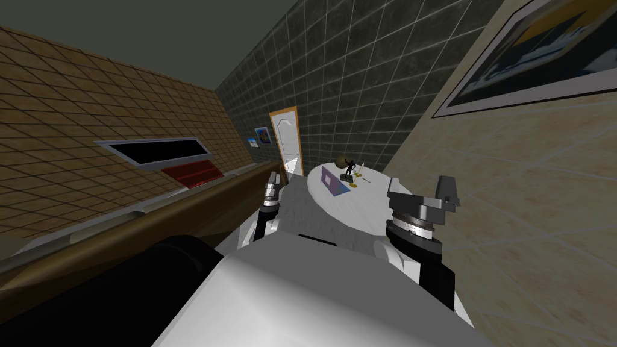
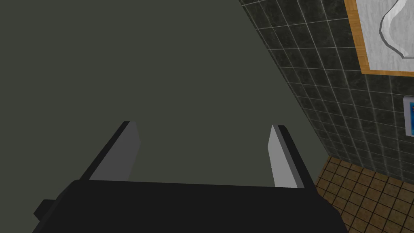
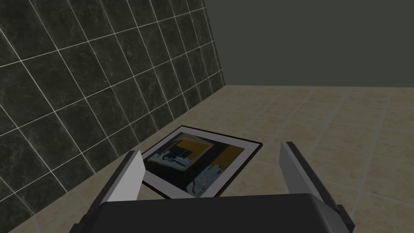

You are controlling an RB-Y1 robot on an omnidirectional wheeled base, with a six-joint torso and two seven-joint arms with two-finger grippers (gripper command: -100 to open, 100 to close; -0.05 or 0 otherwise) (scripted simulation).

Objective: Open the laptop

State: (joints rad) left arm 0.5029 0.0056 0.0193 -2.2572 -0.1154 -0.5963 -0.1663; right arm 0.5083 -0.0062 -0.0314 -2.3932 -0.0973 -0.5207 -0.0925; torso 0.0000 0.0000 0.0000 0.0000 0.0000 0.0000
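On the white oval bench [image 1: 369,203] ahead lies the laptop [image 1: 334,181], its purple face tilted up towards me (whether the lid is fully raised I cannot tell). Just beside it stands a dark figurine [image 1: 348,171], with a brown ball [image 1: 344,161] behind. The left gripper [image 2: 203,126] and the right gripper [image 3: 211,149] are raised at the bench's near end, well apart from the laptop, fingers spread wide and holding nothing.

Dark tiled wall [image 1: 337,72], white door [image 1: 287,141] (orange frame), white table [image 1: 376,184]
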